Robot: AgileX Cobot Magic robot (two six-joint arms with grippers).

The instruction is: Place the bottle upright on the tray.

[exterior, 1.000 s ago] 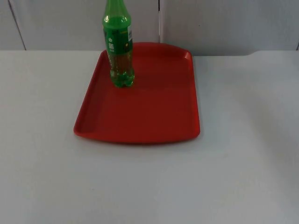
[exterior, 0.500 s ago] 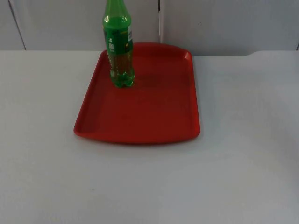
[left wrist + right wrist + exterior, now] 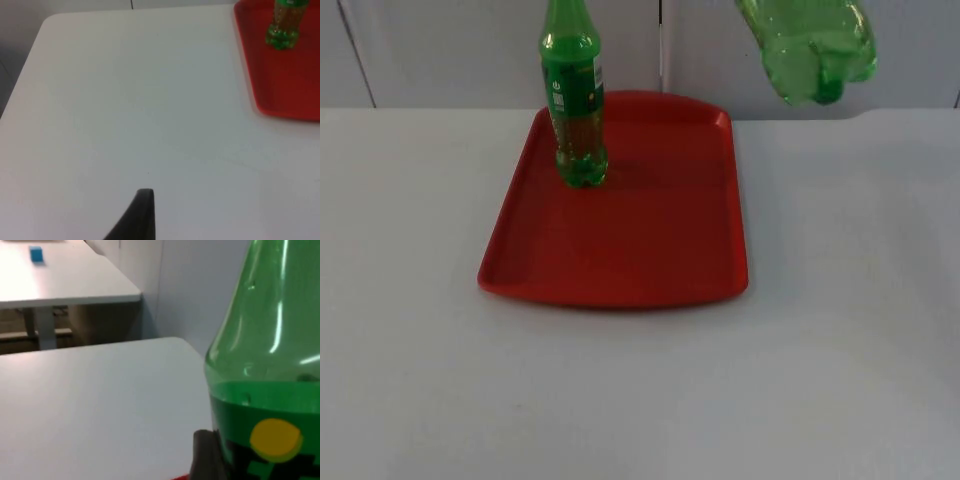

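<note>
Right gripper (image 3: 210, 460) has its grasp closed on a green soda bottle (image 3: 810, 48). In the right wrist view the label and the clear green shoulder stand right against its black fingertip. From the top view this carried bottle hangs in the air in front of the grey partition wall, beyond and to the right of the red tray's (image 3: 620, 270) far right corner, with its lobed base tilted toward the camera. It is not yet over the tray. A second green bottle (image 3: 574, 100) already stands upright on the tray near the far left corner. The left gripper (image 3: 142, 217) waits over the bare white table (image 3: 840, 320), well to the left of the tray, and I cannot tell whether it is wide or narrow. The main risk is setting the carried bottle down while it leans, since the base could land on one edge or on the raised rim and topple when let go. Sloshing liquid could add to that, and a path too far left might knock over the standing bottle.
</note>
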